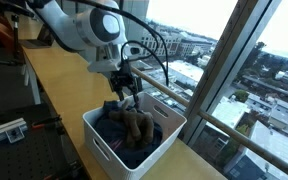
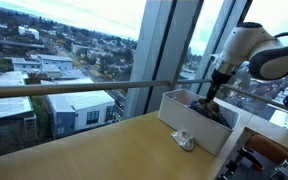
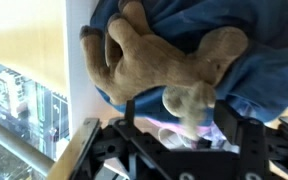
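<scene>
A brown plush toy [image 3: 164,55] lies on crumpled blue cloth [image 3: 274,70] inside a white bin [image 1: 106,147]. My gripper [image 1: 129,92] hangs just above the toy [image 1: 136,124], pointing down into the bin. In the wrist view the gripper [image 3: 181,125] stands open, its dark fingers [image 3: 129,115] spread on either side of one rounded limb of the toy without pressing on it. Something pale pink shows under that limb. In an exterior view the gripper [image 2: 212,95] reaches over the bin [image 2: 189,120] from the room side.
The bin stands on a long wooden counter [image 1: 54,80] along a tall window with a metal railing [image 2: 74,88]. A small white object [image 2: 184,141] lies on the counter next to the bin. Black equipment [image 1: 4,130] stands beyond the counter's edge.
</scene>
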